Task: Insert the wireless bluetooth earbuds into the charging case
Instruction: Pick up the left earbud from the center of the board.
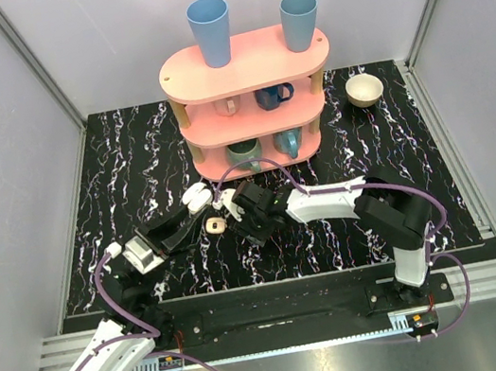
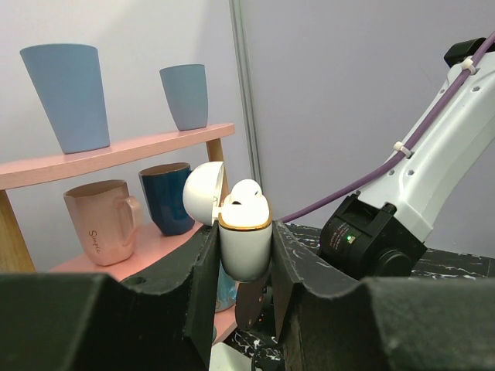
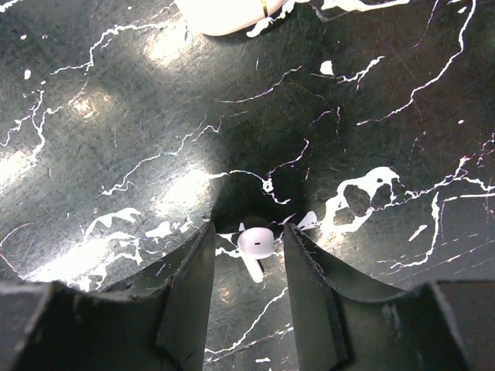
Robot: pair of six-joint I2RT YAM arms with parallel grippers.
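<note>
White loose earbud [image 3: 255,243] lies on the black marble table [image 3: 116,154], low centre of the rt wrist view. It's between the tips of my right claw [image 3: 249,232], which are apart and not pinching yet. Best approach imo: close softly on the head, keep the stem down, lift straight.

My left claw [image 2: 244,267] is clamped on the charging case [image 2: 246,232], mid-frame, lid open. One seated earbud [image 2: 249,197] is inside; the other slot is hidden.

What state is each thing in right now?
Case, clamped in left gripper, lid open.
First earbud, sitting in the case, top showing.
Second earbud, lying on the table, not gripped.
Left gripper, shut on the case.
Right gripper, open, straddling the second earbud.
</note>
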